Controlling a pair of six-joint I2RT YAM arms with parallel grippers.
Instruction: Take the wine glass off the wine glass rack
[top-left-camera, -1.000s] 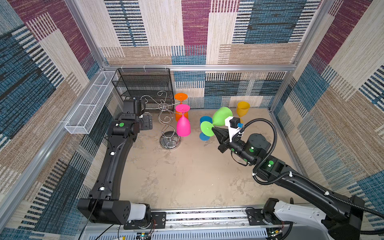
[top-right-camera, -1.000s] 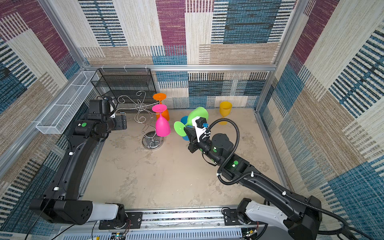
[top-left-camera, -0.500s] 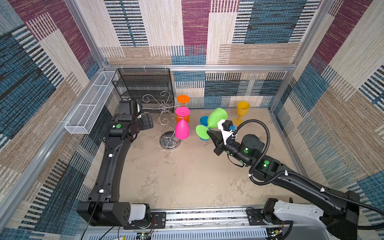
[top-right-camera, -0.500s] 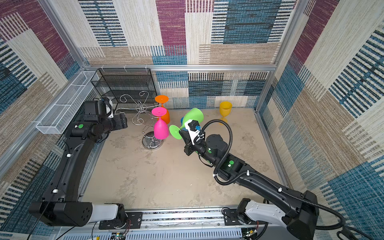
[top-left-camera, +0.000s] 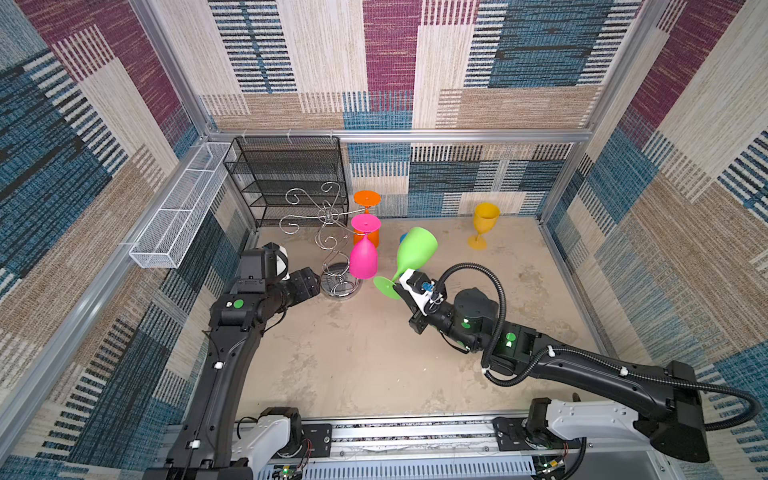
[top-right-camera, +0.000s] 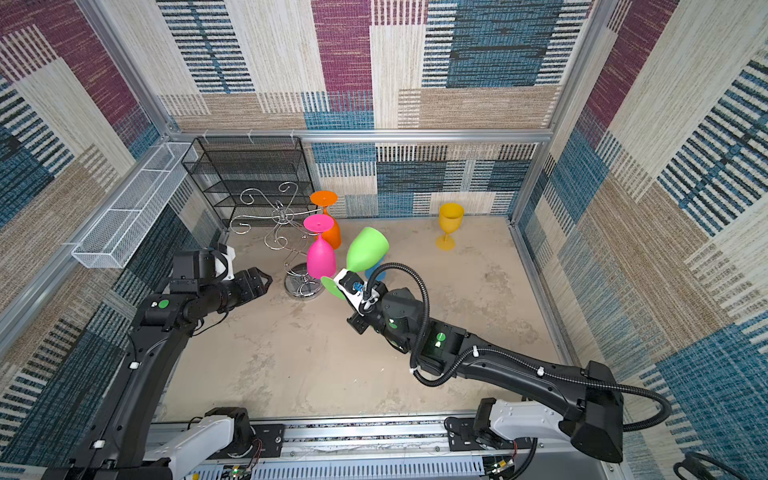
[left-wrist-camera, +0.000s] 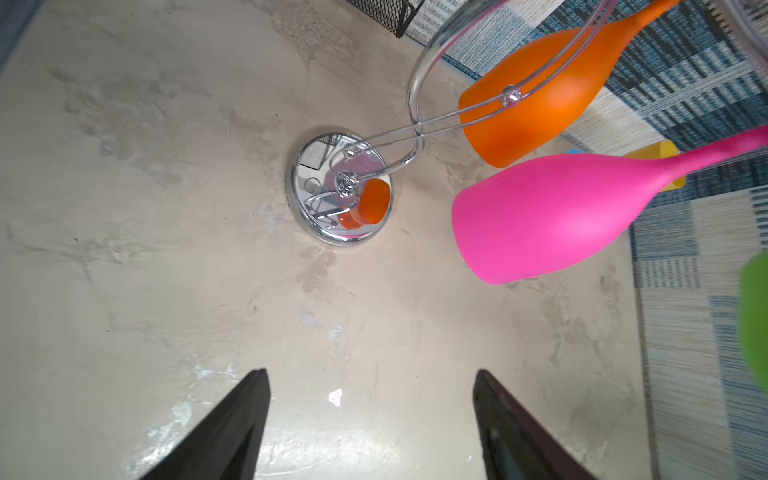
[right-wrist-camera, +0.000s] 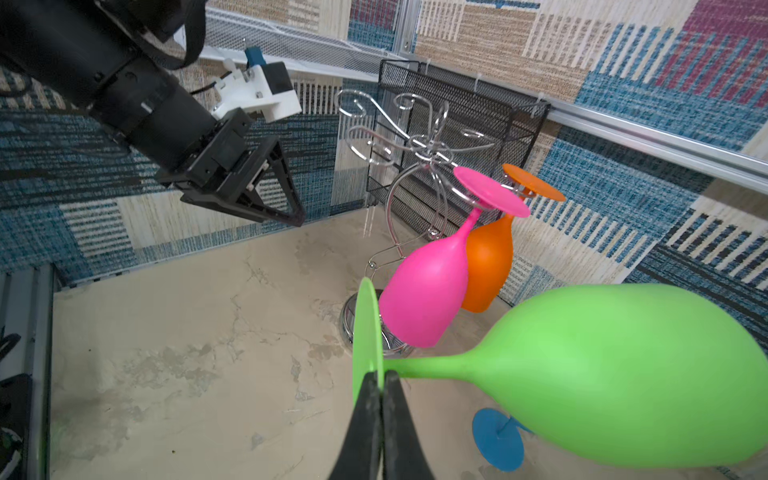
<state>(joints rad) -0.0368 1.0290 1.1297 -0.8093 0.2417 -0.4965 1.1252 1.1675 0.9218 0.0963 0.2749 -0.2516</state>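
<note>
In both top views the right claw (top-left-camera: 400, 281) was clenched on the foot of the green wine glass (top-left-camera: 415, 253). It held the glass tilted in the air, off the wine glass rack (top-left-camera: 337, 286) and just to the rack's right. The rack stood toward the far left corner of the tabletop (top-left-camera: 365, 353), in front of the black mesh shelf (top-left-camera: 286, 178). A pink glass (top-left-camera: 363, 259) and an orange glass (top-left-camera: 366, 237) hung foot-up from its arms. The left claw (top-right-camera: 266, 280) was released and empty, near the rack's base on its left, not touching it. A yellow glass (top-right-camera: 450, 224) stood upright near the far right corner.

From the left wrist, the left claw (left-wrist-camera: 371, 376) had its fingers spread over bare tabletop, the mirrored base (left-wrist-camera: 316, 232) ahead and apart from them (only a sliver of green showed).

From the right wrist, the right claw (right-wrist-camera: 381, 378) pinched the green foot, the bowl (right-wrist-camera: 623, 374) hiding part of a blue glass (right-wrist-camera: 496, 440). Whether the green foot touched the pink bowl (right-wrist-camera: 428, 291) could not be told.
</note>
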